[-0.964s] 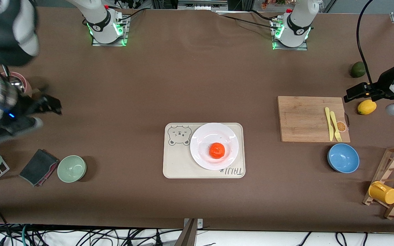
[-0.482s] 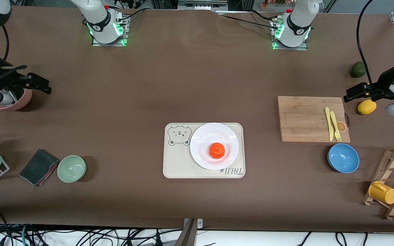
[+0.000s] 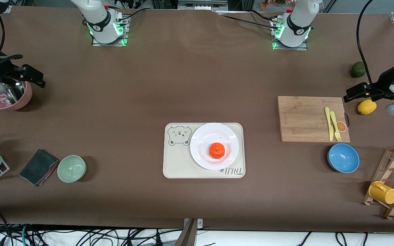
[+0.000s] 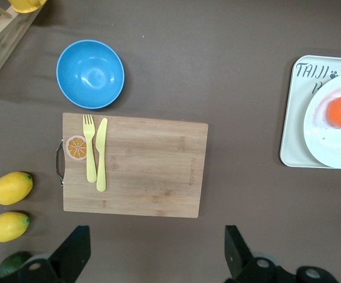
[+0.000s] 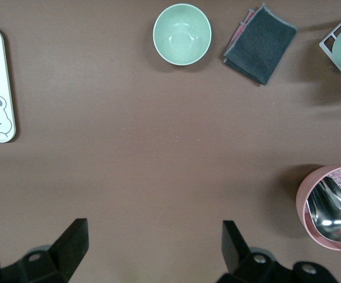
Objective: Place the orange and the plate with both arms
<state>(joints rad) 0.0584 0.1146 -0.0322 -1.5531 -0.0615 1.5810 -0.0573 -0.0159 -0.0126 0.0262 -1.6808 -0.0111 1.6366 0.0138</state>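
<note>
Since one second ago, the right gripper (image 3: 29,77) has been raised and drawn back toward the right arm's end of the counter (image 3: 149,85); it is now held in the air over the pink bowl (image 3: 7,97), in which a metal spoon (image 5: 334,213) is seen. Its fingers (image 5: 70,242) are spread wide, and nothing is held or touched. The left gripper (image 3: 356,93) is unchanged: it is held over the counter beside the wooden cutting board (image 3: 311,118), close to a yellow lemon (image 3: 367,107), with its fingers (image 4: 73,250) spread wide and nothing between them.

The orange (image 3: 217,150) is seated on the plate (image 3: 204,136), slightly off the plate's middle. The plate is set on the cream bear tray (image 3: 176,160), toward the tray's end nearer the left arm. Neither gripper is in contact with the orange or the plate; both are well apart from them.

A yellow knife (image 3: 327,119) and a yellow fork (image 3: 335,124) are laid side by side on the cutting board. A blue bowl (image 3: 343,158) is placed nearer to the front camera than the board. A green bowl (image 3: 71,168) and a folded dark cloth (image 3: 38,167) are located toward the right arm's end.
</note>
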